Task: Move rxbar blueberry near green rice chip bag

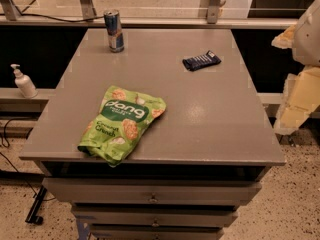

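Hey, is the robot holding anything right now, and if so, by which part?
Nothing seems held. The tool is at the right edge, beside the table, apart from the bar, which lies flat on it.

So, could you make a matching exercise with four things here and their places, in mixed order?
1 rxbar blueberry
2 green rice chip bag
3 drink can
4 soap bottle

a front left of table
b back left of table
c ledge left of table
d back, right of centre

Pairs: 1-d, 2-a, 3-b, 4-c. The gripper is in view at the right edge.
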